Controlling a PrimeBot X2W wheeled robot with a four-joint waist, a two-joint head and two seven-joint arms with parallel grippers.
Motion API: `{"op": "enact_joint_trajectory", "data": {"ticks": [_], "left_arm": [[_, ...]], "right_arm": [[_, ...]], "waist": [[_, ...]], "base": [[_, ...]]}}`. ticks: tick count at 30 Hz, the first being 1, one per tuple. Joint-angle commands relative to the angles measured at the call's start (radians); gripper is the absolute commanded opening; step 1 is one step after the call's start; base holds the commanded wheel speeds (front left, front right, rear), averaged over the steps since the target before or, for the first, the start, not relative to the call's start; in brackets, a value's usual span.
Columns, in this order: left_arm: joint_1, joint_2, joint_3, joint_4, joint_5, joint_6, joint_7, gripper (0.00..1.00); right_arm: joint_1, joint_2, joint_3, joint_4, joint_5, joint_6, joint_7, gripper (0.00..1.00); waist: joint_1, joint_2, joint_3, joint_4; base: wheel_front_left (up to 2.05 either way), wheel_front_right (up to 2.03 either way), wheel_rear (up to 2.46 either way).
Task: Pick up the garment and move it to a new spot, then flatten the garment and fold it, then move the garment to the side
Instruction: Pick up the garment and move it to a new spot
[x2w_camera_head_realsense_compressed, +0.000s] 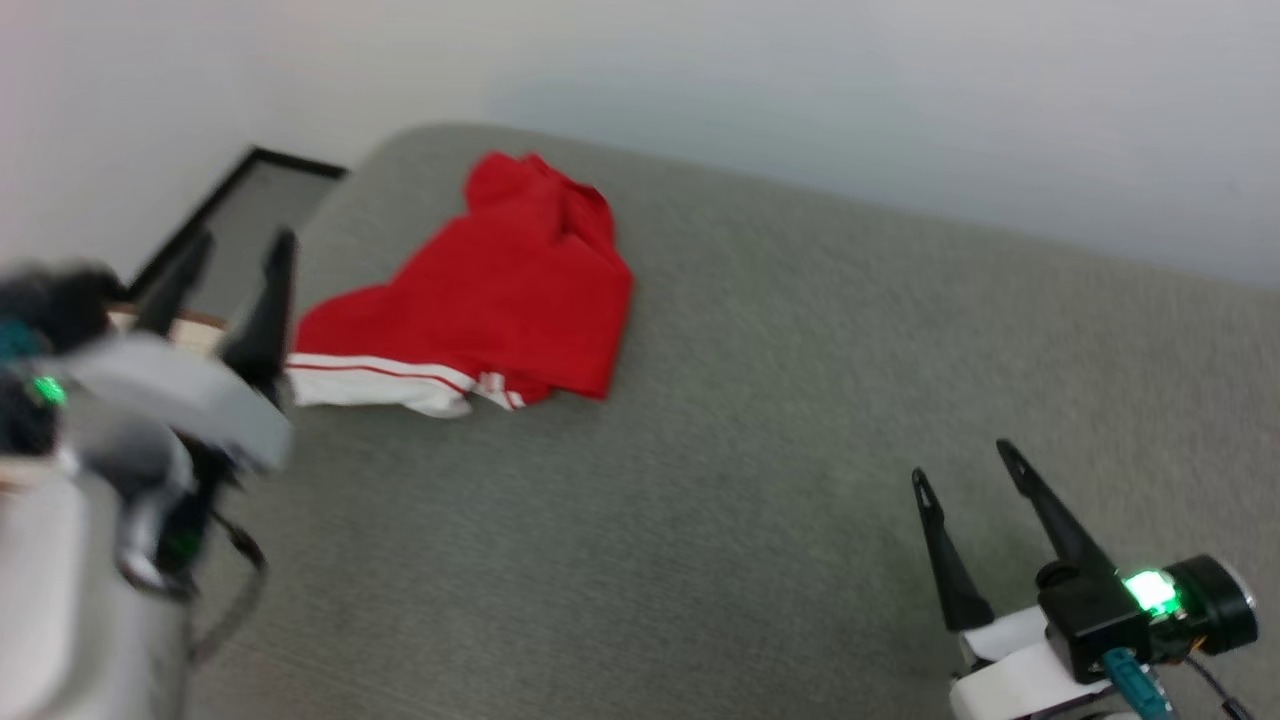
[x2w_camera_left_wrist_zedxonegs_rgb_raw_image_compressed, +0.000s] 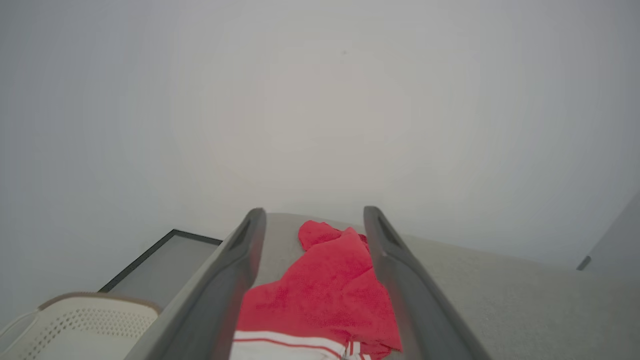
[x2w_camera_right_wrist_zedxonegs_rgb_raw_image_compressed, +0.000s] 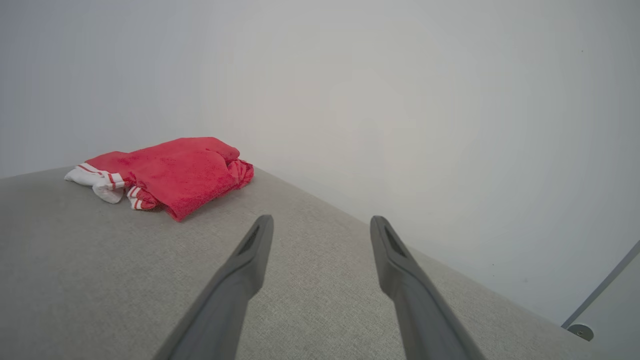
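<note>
The right gripper (x2w_camera_head_realsense_compressed: 962, 465) has tapering black fingers (x2w_camera_head_realsense_compressed: 1050, 510), a green-lit black housing (x2w_camera_head_realsense_compressed: 1085, 610) and a teal connector (x2w_camera_head_realsense_compressed: 1125, 672) at six o'clock. The left gripper (x2w_camera_head_realsense_compressed: 240, 255) has pale grey shells (x2w_camera_head_realsense_compressed: 170, 385) and a looped black cable (x2w_camera_head_realsense_compressed: 245, 560).

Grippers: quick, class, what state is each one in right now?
Left gripper: open, holding nothing.
Right gripper: open, holding nothing.

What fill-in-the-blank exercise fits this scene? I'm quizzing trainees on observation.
The garment is mostly ____ with white trim. It lies on the ____ fabric surface. The left hand and right hand are both ____. The hand nearer the garment is the ____ one.
Missing: red; grey; open; left.
</note>
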Motion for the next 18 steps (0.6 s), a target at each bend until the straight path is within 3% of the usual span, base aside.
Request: {"op": "enact_joint_trajectory", "data": {"ticks": [1, 10, 18], "left_arm": [[-0.034, 0.013, -0.002, 0.012, -0.017, -0.005, 0.022, 1.00], [-0.370, 0.175, -0.115, 0.174, -0.171, -0.007, 0.357, 1.00], [-0.559, 0.258, -0.213, 0.340, -0.206, -0.006, 0.624, 1.00]], "right_arm": [[-0.021, -0.004, -0.004, -0.007, -0.008, -0.001, -0.001, 1.00], [-0.080, -0.038, -0.027, -0.067, -0.015, -0.001, -0.001, 1.00], [-0.121, -0.047, -0.016, -0.104, -0.006, -0.001, -0.001, 1.00]], "waist": [[0.0000, 0.0000, 0.159, -0.134], [0.0000, 0.0000, 0.339, -0.201], [0.0000, 0.0000, 0.443, -0.255]], "base": [[0.00, 0.00, 0.00], [0.00, 0.00, 0.00], [0.00, 0.00, 0.00]]}}
